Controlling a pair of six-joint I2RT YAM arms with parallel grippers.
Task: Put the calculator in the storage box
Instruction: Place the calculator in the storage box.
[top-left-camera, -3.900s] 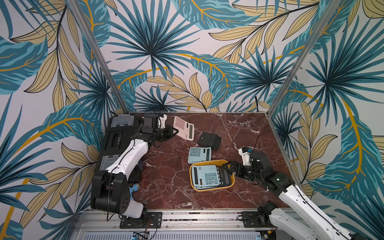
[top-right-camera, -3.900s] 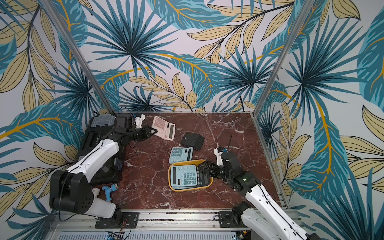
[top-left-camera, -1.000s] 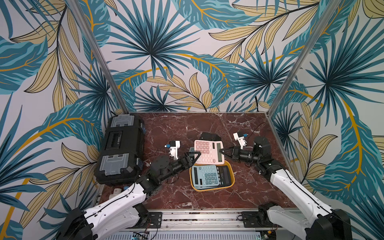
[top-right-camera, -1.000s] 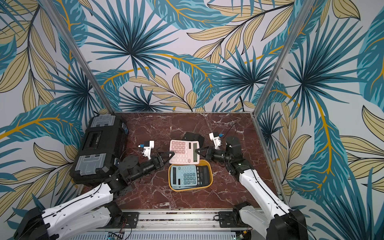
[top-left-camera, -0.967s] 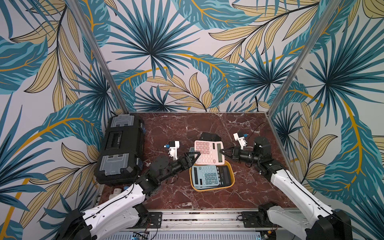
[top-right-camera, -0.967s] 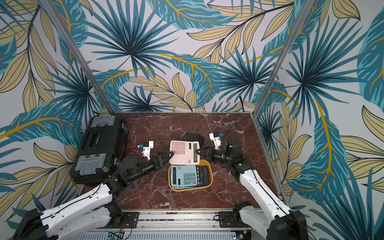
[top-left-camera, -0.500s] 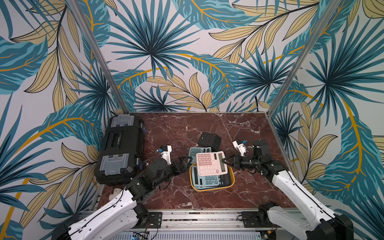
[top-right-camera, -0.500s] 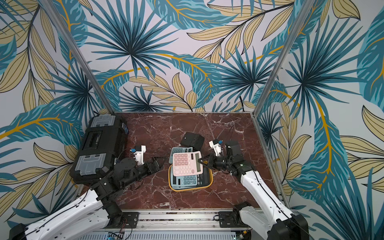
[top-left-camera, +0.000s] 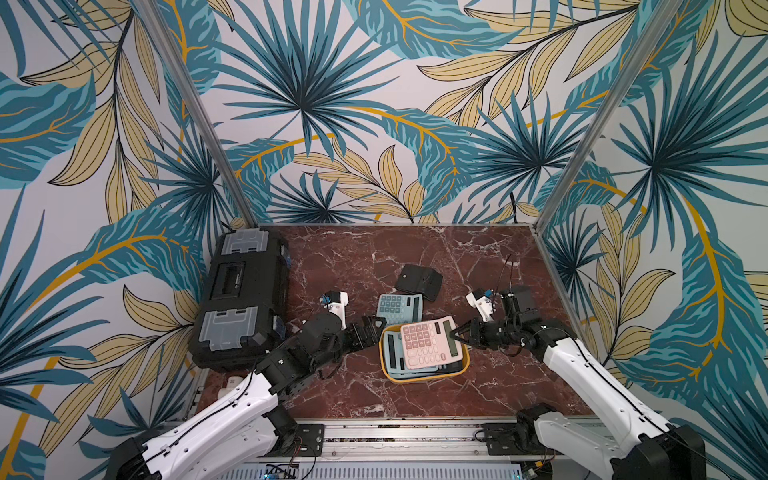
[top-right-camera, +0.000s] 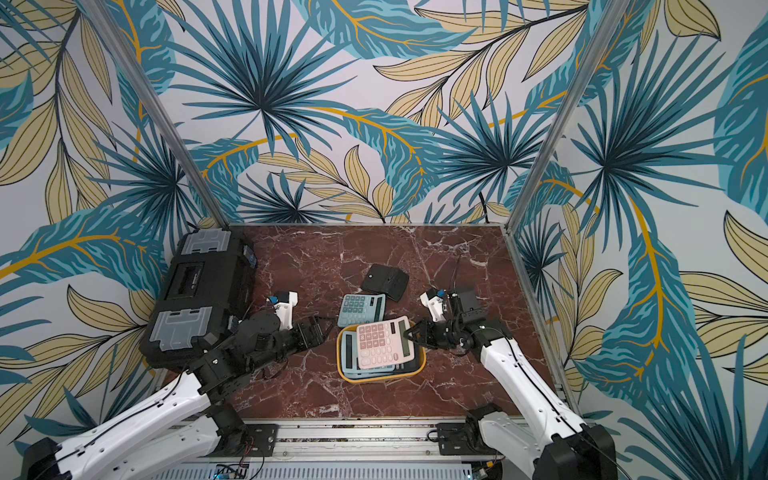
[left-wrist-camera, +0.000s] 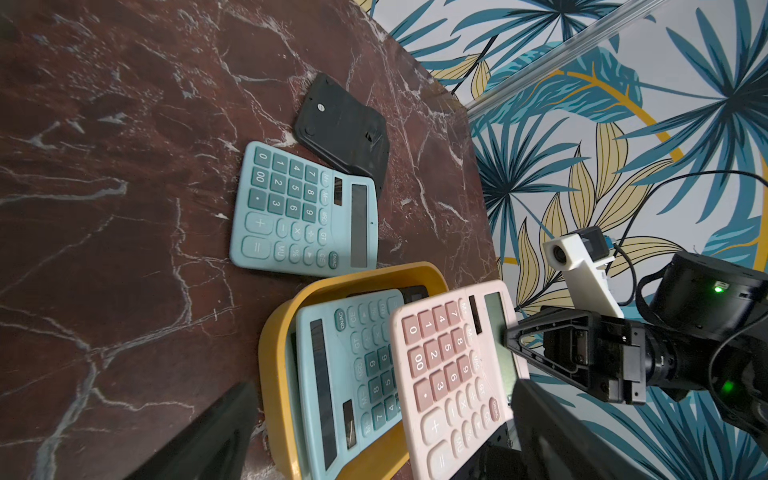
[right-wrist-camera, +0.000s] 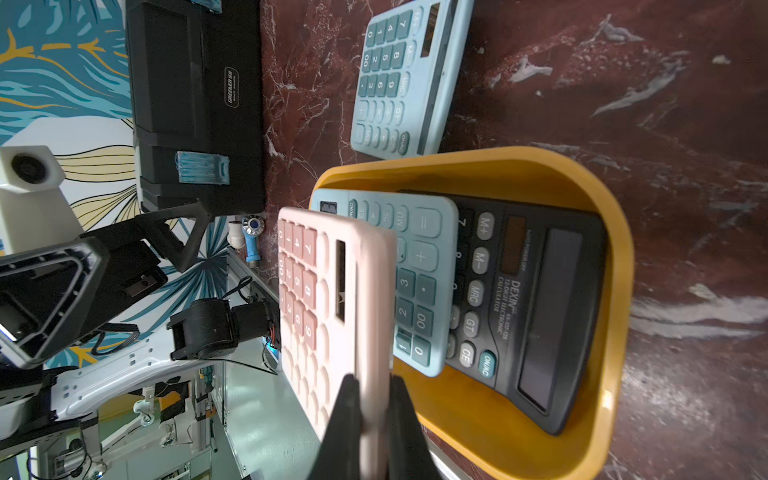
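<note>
Right pincer (right-wrist-camera: 373, 388) clamps the pink calculator (top-left-camera: 430, 343); left pincer (top-left-camera: 372, 331) wide, apparently empty.

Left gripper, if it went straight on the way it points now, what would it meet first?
Likely the near wall of the storage box, ahead of the left gripper, jaws open. If it clears the rim, the pink calculator comes first; height is unclear.

Leaf-patterned walls (top-left-camera: 374, 83) enclose a red marble tabletop (top-left-camera: 353, 257).
</note>
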